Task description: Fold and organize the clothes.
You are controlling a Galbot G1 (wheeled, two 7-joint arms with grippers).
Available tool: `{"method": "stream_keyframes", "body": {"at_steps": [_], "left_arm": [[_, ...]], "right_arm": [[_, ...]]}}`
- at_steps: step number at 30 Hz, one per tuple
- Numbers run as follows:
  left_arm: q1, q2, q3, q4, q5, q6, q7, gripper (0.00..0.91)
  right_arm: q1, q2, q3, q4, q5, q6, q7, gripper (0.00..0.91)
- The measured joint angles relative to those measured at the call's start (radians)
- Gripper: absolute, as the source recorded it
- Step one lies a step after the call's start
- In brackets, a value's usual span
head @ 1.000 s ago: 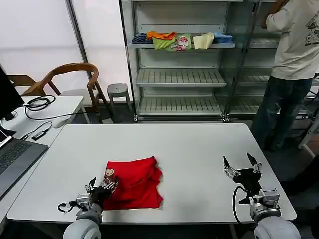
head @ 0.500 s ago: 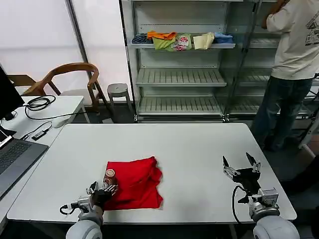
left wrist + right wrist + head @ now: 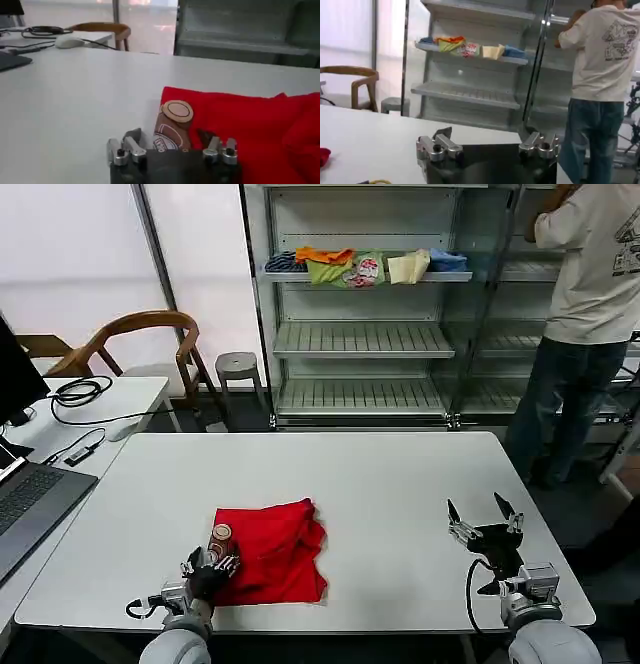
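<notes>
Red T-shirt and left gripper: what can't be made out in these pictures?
- Red T-shirt: the fold hides most of its print, in head and left wrist views.
- Left gripper: whether it pinches the cloth; its own body blocks the left wrist view.
- Right gripper: hangs open off to the right.

Lab or test room: white desk, bare metal shelving, laptop and cables on side desk.

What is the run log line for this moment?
left gripper: at red T-shirt near-left corner | right gripper: open, idle above table
</notes>
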Motion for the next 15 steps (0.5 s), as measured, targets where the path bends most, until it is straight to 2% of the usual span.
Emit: {"method": "stream_keyframes", "body": {"at_steps": [15], "left_arm": [[0.01, -0.013, 0.013, 0.005, 0.006, -0.048, 0.025, 0.01]], "right_arm": [[-0.008, -0.002, -0.001, 0.011, -0.004, -0.001, 0.0, 0.907]]}}
